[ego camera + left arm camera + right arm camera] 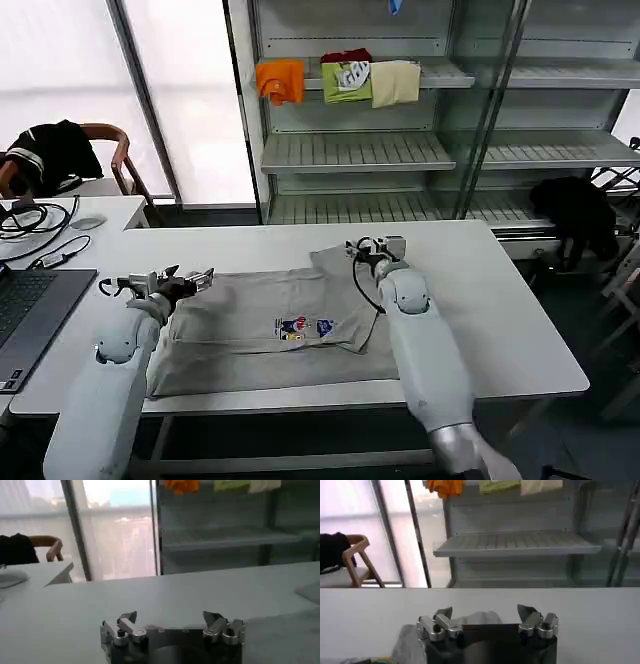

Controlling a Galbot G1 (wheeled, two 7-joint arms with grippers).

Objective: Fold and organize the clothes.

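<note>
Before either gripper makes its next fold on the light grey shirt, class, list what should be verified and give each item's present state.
1. Light grey short-sleeved shirt lies spread on the white table: ok.
2. Left gripper open, above the shirt's left edge: ok.
3. Right gripper open, over the shirt's far right sleeve: ok.
4. Multicoloured chest print faces up: ok.
5. Fabric between either gripper's fingers: none.
6. Black laptop clear of the shirt: ok.

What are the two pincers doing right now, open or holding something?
Left pincer: open, holding nothing, at the grey shirt's left edge.
Right pincer: open, holding nothing, above the shirt's far right corner.
</note>
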